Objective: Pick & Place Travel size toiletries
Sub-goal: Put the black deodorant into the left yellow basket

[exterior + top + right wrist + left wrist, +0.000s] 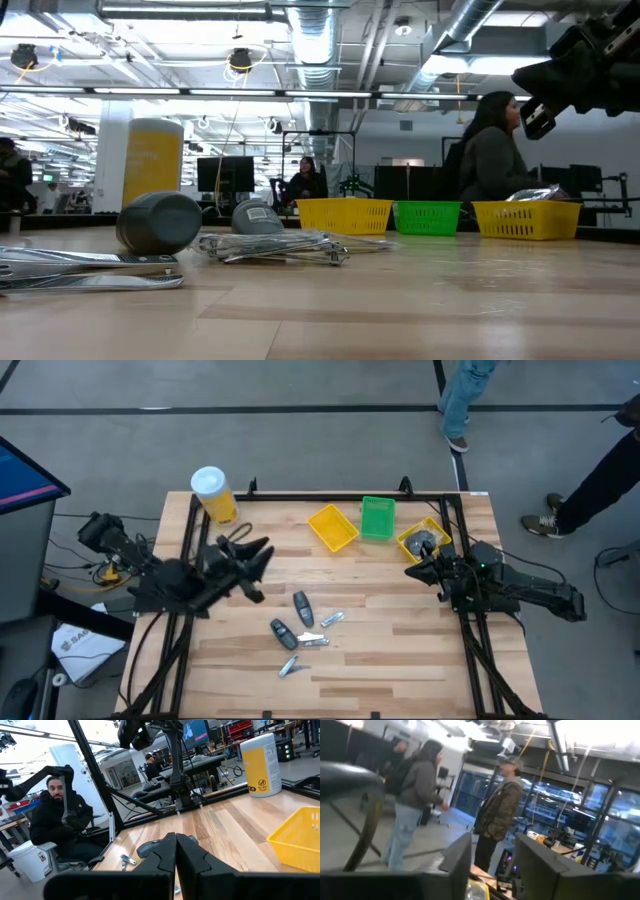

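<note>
The travel size toiletries lie loose on the light wooden slatted table (400,650), in a cluster in front of the square yellow plastic basket (333,527) that stands at the table's back edge. Nearest that basket is a dark grey oblong piece (302,608), with a second dark grey oblong piece (283,632) just beyond it. Shiny silver metal clippers (332,618) sit beside the first piece, another pair of clippers (312,640) beside the second, and a third silver clipper (291,666) lies farthest from the basket.

The left gripper (262,552) hangs above the table on the far side of the yellow basket from the green basket (377,518). Its two dark fingers (457,865) stand apart with nothing between them.

The right gripper (413,572) hovers beyond the green basket, beside a second yellow basket (425,540); its fingers (162,857) are pressed together, empty.
</note>
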Controlling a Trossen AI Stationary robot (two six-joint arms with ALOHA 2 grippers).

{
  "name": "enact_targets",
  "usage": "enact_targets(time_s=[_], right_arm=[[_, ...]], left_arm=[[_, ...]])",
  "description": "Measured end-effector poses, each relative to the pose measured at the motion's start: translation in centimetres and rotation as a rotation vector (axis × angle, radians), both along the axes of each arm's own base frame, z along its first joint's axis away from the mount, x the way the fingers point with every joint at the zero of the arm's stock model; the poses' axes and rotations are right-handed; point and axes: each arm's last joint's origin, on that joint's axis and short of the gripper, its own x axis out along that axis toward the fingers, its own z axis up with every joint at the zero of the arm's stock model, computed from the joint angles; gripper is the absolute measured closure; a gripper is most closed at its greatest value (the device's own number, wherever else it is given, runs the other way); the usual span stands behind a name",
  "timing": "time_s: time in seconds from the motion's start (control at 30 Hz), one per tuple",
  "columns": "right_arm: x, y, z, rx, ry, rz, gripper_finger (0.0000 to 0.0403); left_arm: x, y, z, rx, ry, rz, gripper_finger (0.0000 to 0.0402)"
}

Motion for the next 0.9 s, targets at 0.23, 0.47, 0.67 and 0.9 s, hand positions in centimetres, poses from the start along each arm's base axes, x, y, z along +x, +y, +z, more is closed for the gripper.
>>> enact_targets(time_s=[0.23,0.47,0.67,0.9], right_arm=[[0.0,0.0,0.0,0.000,0.000,0.000,0.0403],[0.0,0.0,0.0,0.000,0.000,0.000,0.0403],[0.0,0.0,0.0,0.000,0.000,0.000,0.0403],[0.0,0.0,0.0,0.000,0.000,0.000,0.0403]], left_arm=[[2.2,-1.2,0.0,-0.090,-0.022,-0.025,0.0232],[3.9,-0.2,4.9,-0.041,0.118,-0.132,0.0238],[6.2,2.5,4.9,-0.309,0.286,-0.387,0.0238],[10.6,4.4,-0.5,-0.419,0.587,-0.505,0.0238]])
